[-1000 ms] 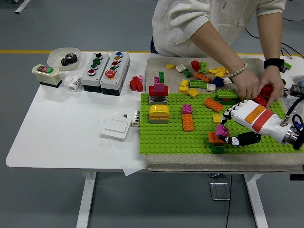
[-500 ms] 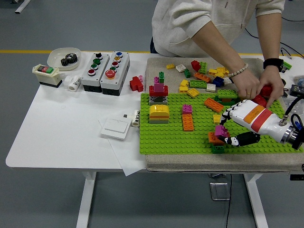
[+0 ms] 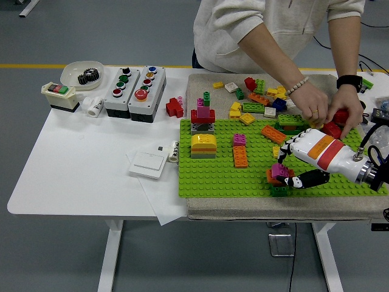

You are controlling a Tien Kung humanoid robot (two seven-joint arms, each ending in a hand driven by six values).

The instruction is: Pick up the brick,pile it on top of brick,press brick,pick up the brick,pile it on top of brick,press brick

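Since the earlier frames, your right hand (image 3: 290,163) has shifted slightly, with the magenta brick (image 3: 279,171) still at the orange brick (image 3: 275,177), near the front right of the green baseplate (image 3: 213,176).

- Right hand: fingers curled, pinching the magenta brick between thumb and fingertips.
- Magenta brick: touching the top of the orange brick; whether it is seated, you cannot tell.
- Dark green brick (image 3: 279,191): at the bottom of that stack.
- Orange-and-magenta column (image 3: 240,149): mid-plate, apart from your hand.
- Yellow domed block (image 3: 203,145) and red-topped stack (image 3: 203,117): left part of the plate.
- Person's two hands (image 3: 316,107): among loose bricks (image 3: 261,92) behind your hand.
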